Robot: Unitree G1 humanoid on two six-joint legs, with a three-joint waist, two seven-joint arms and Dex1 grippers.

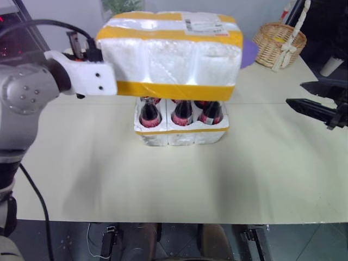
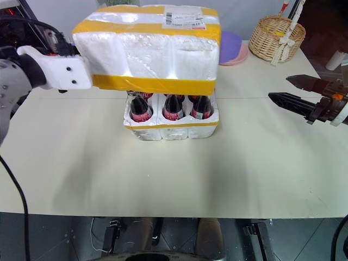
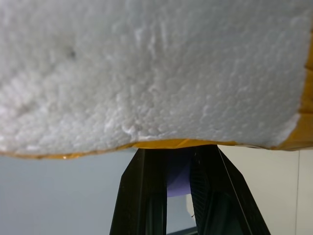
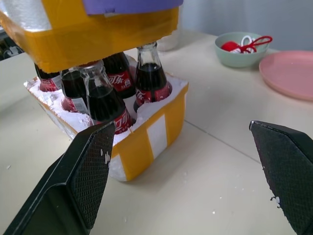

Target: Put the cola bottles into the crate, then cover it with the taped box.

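The left gripper (image 3: 168,196) enters from 9 o'clock, its 2 black fingers (image 3: 139,196) pinched together on a purple flap at the left end of the taped box (image 1: 169,54), which it holds off the table (image 1: 109,163). The box hangs with its long axis running from 9 to 3 o'clock, parallel to the crate (image 1: 182,130) directly below it; its lower yellow band sits just above the bottle necks and hides the caps. In the head views the box appears to overhang the crate toward 9 o'clock, so the coming move likely turns on squaring the box over the crate before lowering it; judged from these views, the left arm alone carries it. The crate rests at table centre and holds the cola bottles (image 1: 184,112): 3 show in the front row and more stand behind, 6 in all as far as the right wrist view allows counting. Loading therefore appears complete; only the covering remains. At 3 o'clock, well apart from the crate, the right gripper (image 2: 296,92) hovers empty with its fingers spread wide, pointing toward the crate. A wicker basket (image 1: 277,41) stands at 1 o'clock.
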